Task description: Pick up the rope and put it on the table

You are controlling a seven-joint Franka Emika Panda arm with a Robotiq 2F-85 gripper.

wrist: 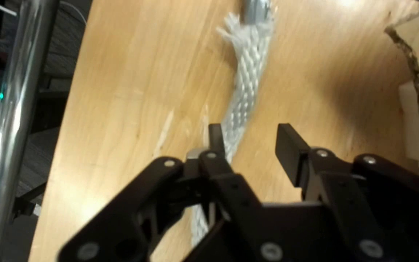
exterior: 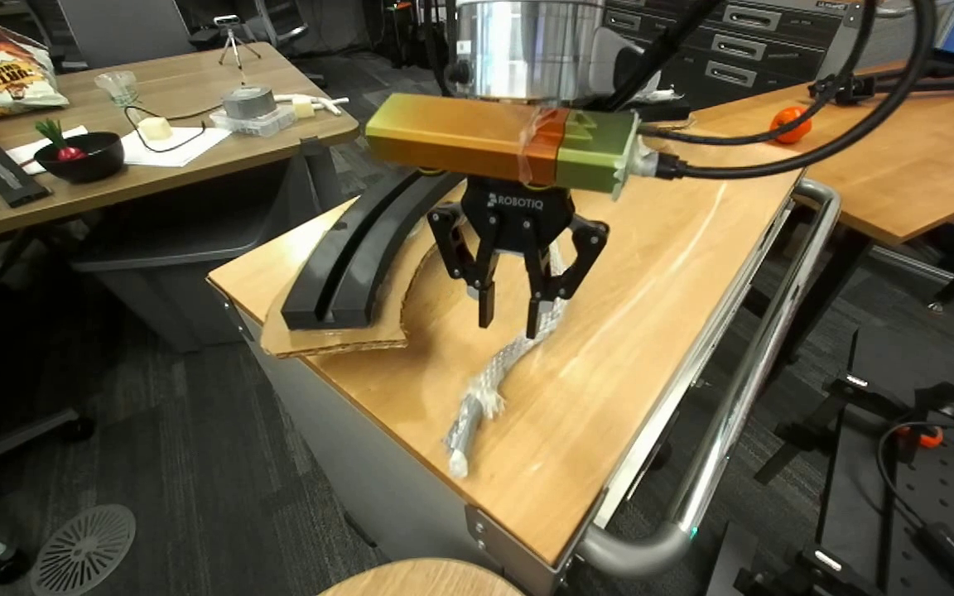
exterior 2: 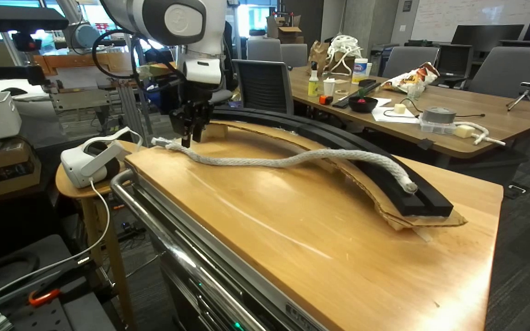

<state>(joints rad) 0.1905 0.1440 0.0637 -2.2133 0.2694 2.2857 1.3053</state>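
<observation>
The light grey-white braided rope (exterior: pixel 510 356) lies along the wooden table (exterior: pixel 609 356). In an exterior view the rope (exterior 2: pixel 256 162) has its taped, frayed end near the gripper, and its other end rests over the black track. The wrist view shows the rope (wrist: pixel 247 72) with its frayed part at the top; it passes behind the left finger, which hides part of it. My gripper (exterior: pixel 509 324) is open, fingers down, nothing between them. In the wrist view the gripper (wrist: pixel 249 134) has its gap slightly beside the rope. The gripper also shows in an exterior view (exterior 2: pixel 191 138).
A curved black track (exterior 2: pixel 361 142) stands on cardboard (exterior: pixel 361 339) on the table beside the rope. A silver tube rail (exterior: pixel 742 422) runs along one table side. A stool with a white headset (exterior 2: pixel 81 165) stands near the table end. A cluttered desk (exterior: pixel 311 124) stands beyond.
</observation>
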